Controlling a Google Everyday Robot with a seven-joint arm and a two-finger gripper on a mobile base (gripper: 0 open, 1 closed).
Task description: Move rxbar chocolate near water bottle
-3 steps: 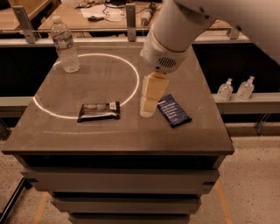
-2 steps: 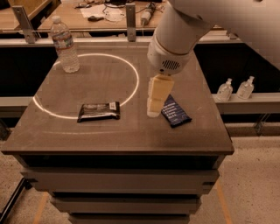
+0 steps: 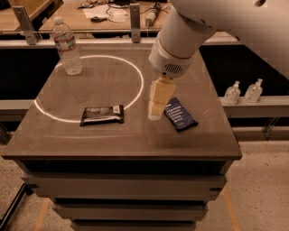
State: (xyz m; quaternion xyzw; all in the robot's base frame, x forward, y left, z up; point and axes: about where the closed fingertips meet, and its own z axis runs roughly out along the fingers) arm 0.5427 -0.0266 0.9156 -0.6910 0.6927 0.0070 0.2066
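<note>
Mix-up threatens: the gripper (image 3: 154, 112), open or closed I cannot tell, hangs beside the dark blue bar (image 3: 180, 114), not the rxbar chocolate (image 3: 102, 115).

- Looked like a robot lab, probably: cluttered workbench (image 3: 72, 13) with cables (image 3: 113, 9) out back.
- Gripper (image 3: 154, 113) hung low over a dark test table (image 3: 104, 85) marked with a ring (image 3: 101, 56).
</note>
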